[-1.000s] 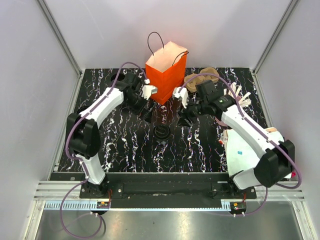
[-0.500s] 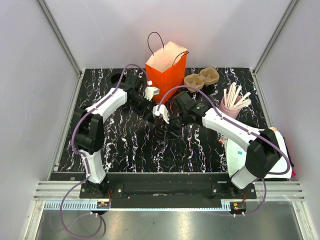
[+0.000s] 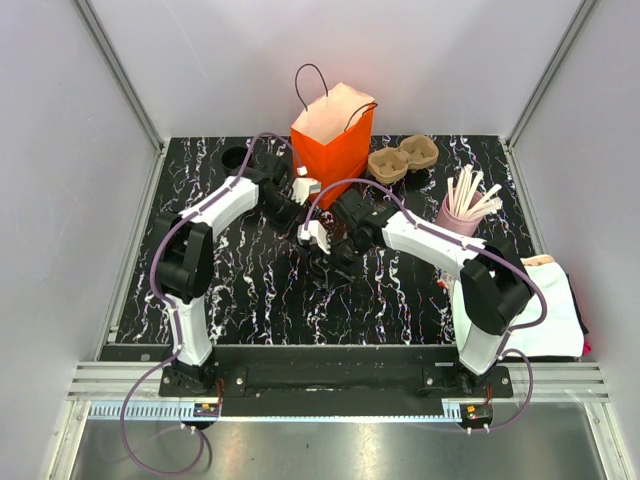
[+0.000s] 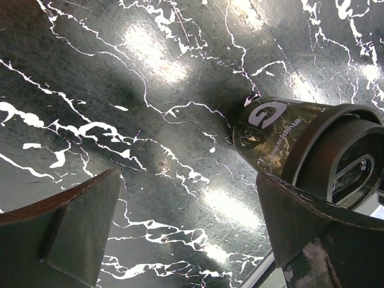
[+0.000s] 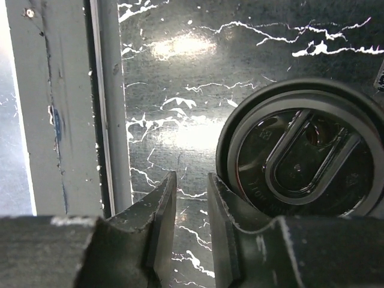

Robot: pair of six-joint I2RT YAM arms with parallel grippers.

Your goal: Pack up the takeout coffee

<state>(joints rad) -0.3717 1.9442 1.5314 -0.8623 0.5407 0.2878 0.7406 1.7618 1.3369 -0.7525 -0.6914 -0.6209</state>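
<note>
Packing hardly begun. Takeout coffee (image 5: pixel 300 156) not yet in the orange paper bag (image 3: pixel 332 140): upright on the table (image 4: pixel 120 90), lid on, right against the outer side of one finger of the right gripper (image 5: pixel 192 177), not between the fingers. Right gripper: fingers drawn close together, only a narrow slit between them, nothing pinched in it. Left gripper (image 4: pixel 189 180): spread wide, holding nothing, with the takeout coffee just ahead of one of its fingers. To be done, as a judgement: bring fingers around the takeout coffee, close on it, lift, carry to the bag standing beyond both grippers, lower inside.
</note>
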